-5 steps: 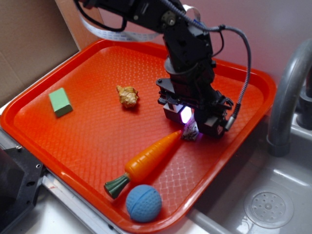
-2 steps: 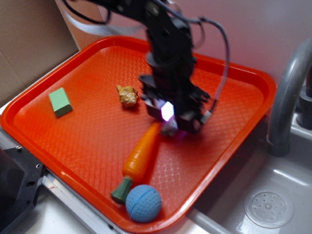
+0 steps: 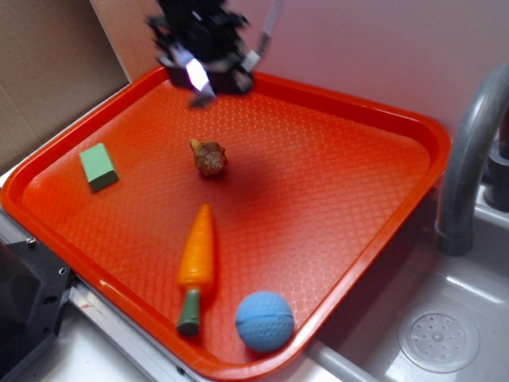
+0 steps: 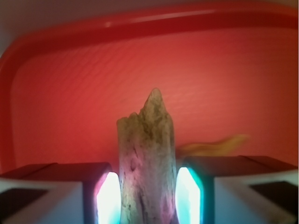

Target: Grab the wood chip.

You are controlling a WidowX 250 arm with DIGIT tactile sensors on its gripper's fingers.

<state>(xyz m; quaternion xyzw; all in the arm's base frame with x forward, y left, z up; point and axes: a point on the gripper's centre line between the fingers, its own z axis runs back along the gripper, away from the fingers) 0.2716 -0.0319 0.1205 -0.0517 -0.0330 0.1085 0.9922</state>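
Note:
The wood chip [image 4: 147,158] is a rough grey-brown fibrous sliver standing upright between my two glowing pads [image 4: 110,198], pointed end away from me. My gripper [image 4: 148,198] is shut on it. In the exterior view my gripper [image 3: 200,86] hangs blurred above the far left rim of the red tray [image 3: 374,119], well off the tray floor, and the wood chip [image 3: 202,98] shows as a small dark tip below the lit pad.
On the tray lie a tan spiral lump [image 3: 209,157], a green block [image 3: 98,167], an orange toy carrot [image 3: 196,263] and a blue ball [image 3: 264,321]. A grey faucet [image 3: 469,151] and sink stand at the right. Cardboard stands at the back left.
My gripper has lifted with the wood chip and swung from the tray's right centre to above its far left rim. The carrot turned and slid left; the ball rolled slightly right.

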